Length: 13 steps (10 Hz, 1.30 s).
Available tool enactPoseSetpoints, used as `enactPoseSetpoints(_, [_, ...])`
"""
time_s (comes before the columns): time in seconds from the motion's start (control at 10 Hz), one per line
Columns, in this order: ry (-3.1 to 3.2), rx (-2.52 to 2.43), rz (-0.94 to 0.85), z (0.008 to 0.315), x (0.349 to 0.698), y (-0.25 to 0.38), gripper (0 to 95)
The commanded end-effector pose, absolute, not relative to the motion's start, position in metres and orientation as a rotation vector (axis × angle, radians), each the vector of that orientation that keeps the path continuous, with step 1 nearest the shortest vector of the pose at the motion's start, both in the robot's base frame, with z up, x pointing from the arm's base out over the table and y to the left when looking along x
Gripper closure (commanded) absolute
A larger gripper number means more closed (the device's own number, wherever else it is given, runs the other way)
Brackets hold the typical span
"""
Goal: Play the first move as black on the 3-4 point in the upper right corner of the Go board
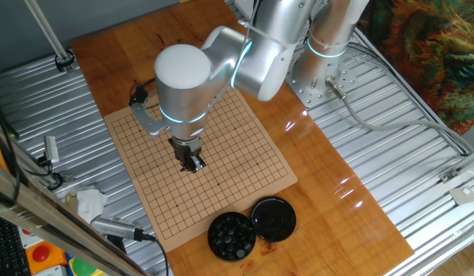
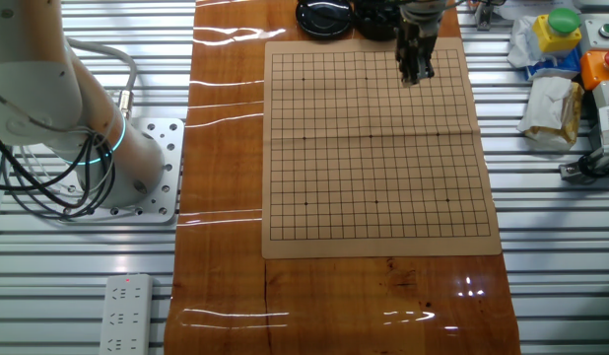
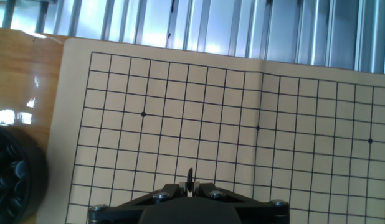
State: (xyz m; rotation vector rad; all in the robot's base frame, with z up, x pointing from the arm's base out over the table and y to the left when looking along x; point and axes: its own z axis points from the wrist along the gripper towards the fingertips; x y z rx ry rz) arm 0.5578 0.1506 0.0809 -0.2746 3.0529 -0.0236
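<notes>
The black stone [image 3: 190,178] shows only in the hand view, as a thin dark sliver standing on edge between the fingertips, its long axis running up and down the frame and its flat faces turned toward the two fingers. In both fixed views it is too small to make out.

The gripper [image 3: 190,186] is closed down to a narrow slit, pinching that stone; the stone appears to be clear of the board, though the hand view alone does not settle this.

In one fixed view the gripper [image 1: 193,162] hangs over the middle of the Go board [image 1: 245,130], with the arm's large white joint [image 1: 182,69] covering part of the grid behind it. That view also shows the round black bowl [image 1: 232,234] heaped with stones and the flat black lid [image 1: 274,217] side by side on the wooden table [image 1: 337,207], just off the board's near edge.

The other fixed view looks from the opposite side: there the gripper [image 2: 415,64] is near the board's far right corner, the bowl partly hidden behind it, the lid [image 2: 325,17] to its left. The hand view catches part of the bowl, with stones inside it, off the board's left edge.
</notes>
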Motion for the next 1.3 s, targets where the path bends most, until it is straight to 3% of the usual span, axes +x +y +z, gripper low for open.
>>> enactPoseSetpoints(0.1, [3.08, -0.259, -0.025, 0.0813, 0.5572, 0.1509, 95.0])
enactPoseSetpoints(1.3, [3.096, 0.057, -0.018, 0.0822, 0.557, 0.1511, 95.0])
